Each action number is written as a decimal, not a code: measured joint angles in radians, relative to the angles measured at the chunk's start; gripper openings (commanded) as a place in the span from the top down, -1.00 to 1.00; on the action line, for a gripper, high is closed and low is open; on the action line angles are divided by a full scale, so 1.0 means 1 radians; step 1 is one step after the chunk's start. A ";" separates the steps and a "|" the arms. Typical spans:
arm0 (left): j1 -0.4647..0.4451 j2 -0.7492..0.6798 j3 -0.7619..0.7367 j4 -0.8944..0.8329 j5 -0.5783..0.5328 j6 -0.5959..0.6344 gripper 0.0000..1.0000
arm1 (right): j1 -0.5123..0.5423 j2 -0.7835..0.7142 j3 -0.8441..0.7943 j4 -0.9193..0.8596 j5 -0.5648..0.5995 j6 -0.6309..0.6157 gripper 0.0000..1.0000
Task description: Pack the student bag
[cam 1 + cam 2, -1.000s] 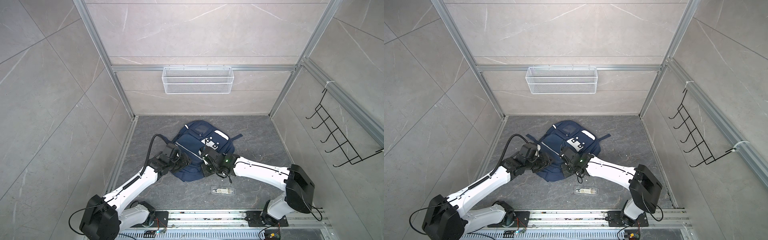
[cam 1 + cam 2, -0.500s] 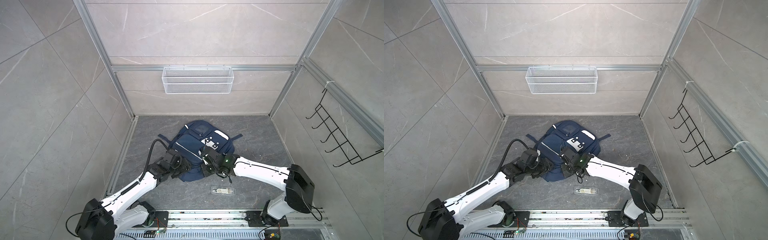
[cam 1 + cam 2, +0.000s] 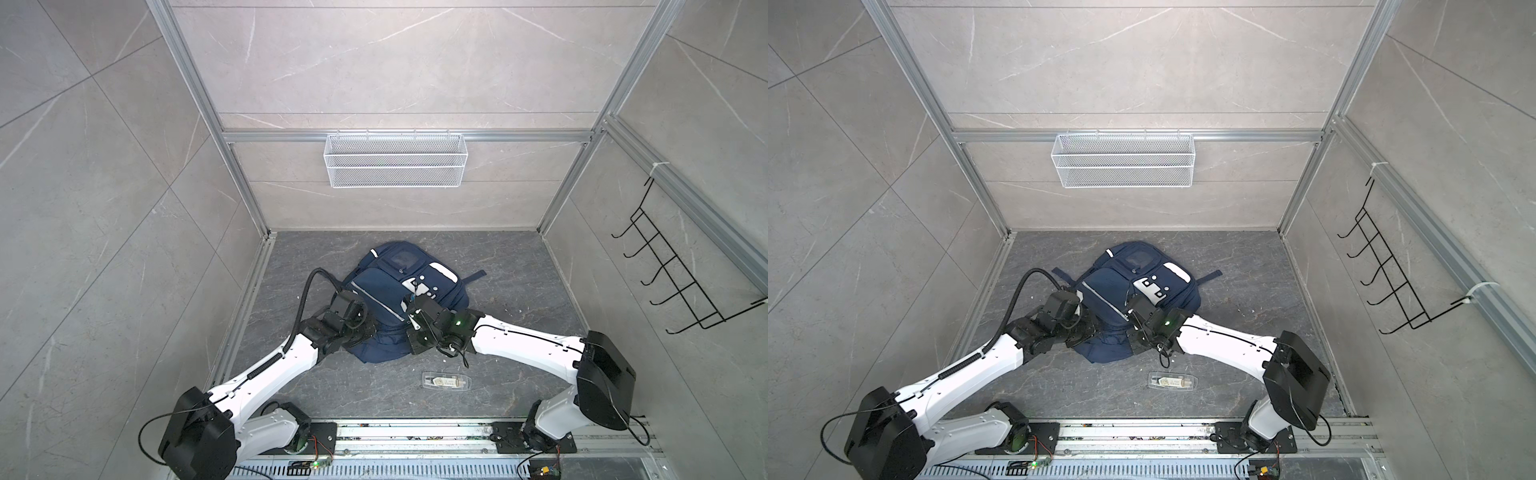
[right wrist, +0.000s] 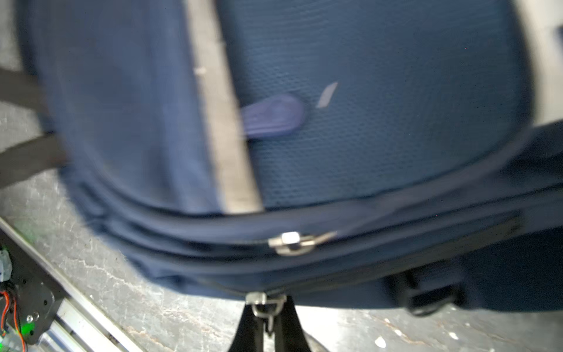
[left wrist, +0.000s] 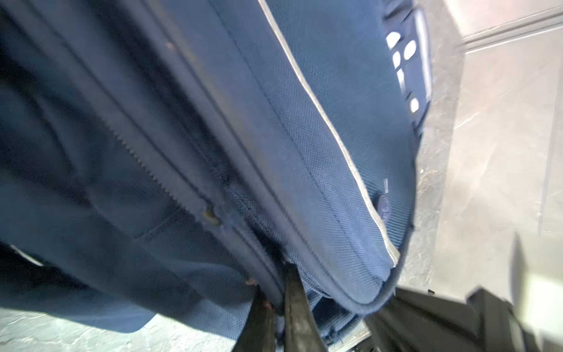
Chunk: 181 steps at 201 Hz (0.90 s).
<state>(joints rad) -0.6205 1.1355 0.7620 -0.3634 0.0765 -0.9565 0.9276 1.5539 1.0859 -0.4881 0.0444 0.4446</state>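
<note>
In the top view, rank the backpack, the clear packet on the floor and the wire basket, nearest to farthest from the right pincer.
1. Backpack: gripped by the right pincer at its near edge.
2. Clear packet: on the floor, close by that arm.
3. Wire basket: high on the back wall.

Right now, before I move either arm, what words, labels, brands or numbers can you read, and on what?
No text can be read in any view.
student bag: its white patch shows only dark dots and blocks, no letters.
clear packet near the bag: something printed inside, too small to read.
blue tab on the bag: blurred, any marking unreadable.
</note>
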 measured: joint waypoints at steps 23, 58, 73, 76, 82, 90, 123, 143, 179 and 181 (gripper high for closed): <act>0.048 -0.071 -0.017 -0.013 0.010 0.011 1.00 | -0.067 -0.019 -0.014 -0.001 -0.007 -0.027 1.00; 0.139 -0.157 -0.059 -0.034 0.060 0.031 1.00 | -0.185 -0.024 -0.021 -0.009 -0.051 -0.073 1.00; 0.151 -0.166 -0.068 -0.025 0.097 0.037 1.00 | -0.225 -0.024 -0.028 0.000 -0.108 -0.083 1.00; 0.152 -0.167 -0.069 -0.024 0.102 0.038 1.00 | -0.230 -0.024 -0.029 0.000 -0.118 -0.084 1.00; 0.154 -0.167 -0.070 -0.025 0.109 0.039 1.00 | -0.236 -0.024 -0.029 0.002 -0.130 -0.085 1.00; 0.158 -0.167 -0.072 -0.025 0.113 0.042 1.00 | -0.241 -0.024 -0.029 0.003 -0.147 -0.087 1.00; 0.169 -0.167 -0.086 -0.021 0.124 0.045 1.00 | -0.246 -0.024 -0.034 0.011 -0.177 -0.087 1.00; 0.174 -0.157 -0.088 -0.011 0.137 0.045 1.00 | -0.248 -0.024 -0.033 0.011 -0.177 -0.087 1.00; 0.175 -0.091 -0.096 0.035 0.161 0.045 1.00 | -0.264 -0.023 -0.033 0.002 -0.161 -0.079 0.58; 0.175 -0.088 -0.096 0.037 0.159 0.045 1.00 | -0.266 -0.023 -0.033 -0.003 -0.156 -0.084 0.57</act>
<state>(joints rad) -0.4454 1.0477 0.6659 -0.3267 0.2359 -0.9112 0.6617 1.5314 1.0527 -0.4911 -0.1112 0.3607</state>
